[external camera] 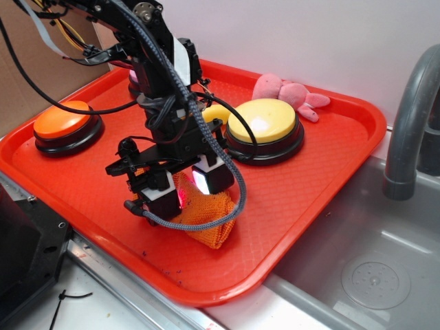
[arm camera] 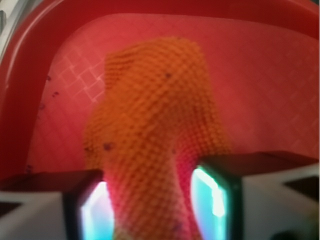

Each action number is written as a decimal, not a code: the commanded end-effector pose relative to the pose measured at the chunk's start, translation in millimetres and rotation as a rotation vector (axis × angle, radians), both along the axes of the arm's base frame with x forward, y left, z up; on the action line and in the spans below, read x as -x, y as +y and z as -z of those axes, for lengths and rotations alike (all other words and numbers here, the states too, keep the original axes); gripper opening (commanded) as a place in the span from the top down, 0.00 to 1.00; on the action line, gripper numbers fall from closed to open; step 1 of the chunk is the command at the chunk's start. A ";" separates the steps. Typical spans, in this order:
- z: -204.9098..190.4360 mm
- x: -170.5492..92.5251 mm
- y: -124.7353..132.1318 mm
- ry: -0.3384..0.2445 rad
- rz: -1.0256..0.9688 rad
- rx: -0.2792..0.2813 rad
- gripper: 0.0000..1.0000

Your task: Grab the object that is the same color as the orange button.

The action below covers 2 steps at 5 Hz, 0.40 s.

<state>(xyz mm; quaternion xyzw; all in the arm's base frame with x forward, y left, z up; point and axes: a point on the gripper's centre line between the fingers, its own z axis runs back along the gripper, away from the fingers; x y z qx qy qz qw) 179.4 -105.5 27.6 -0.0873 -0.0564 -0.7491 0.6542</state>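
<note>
So the gripper (external camera: 184,187) is down at the near middle of the red tray (external camera: 323,165), closed in on the orange cloth (external camera: 206,213). The wrist view shows the cloth bunched up between both pads (arm camera: 95,210), pinched narrow there, so I'd call that a real grip. The rest of it seems to sag onto the tray, so not lifted clear yet I think. The orange button (external camera: 65,122) sits far left, well apart, and it's only the color reference. The yellow button (external camera: 262,124) and the pink plush (external camera: 289,93) are further back, out of the way. Going straight down from above makes sense since the cloth is soft and flat.
</note>
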 end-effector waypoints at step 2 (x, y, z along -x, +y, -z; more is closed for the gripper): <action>-44.7 -5.6 -5.6 0.082 -0.391 -0.274 1.00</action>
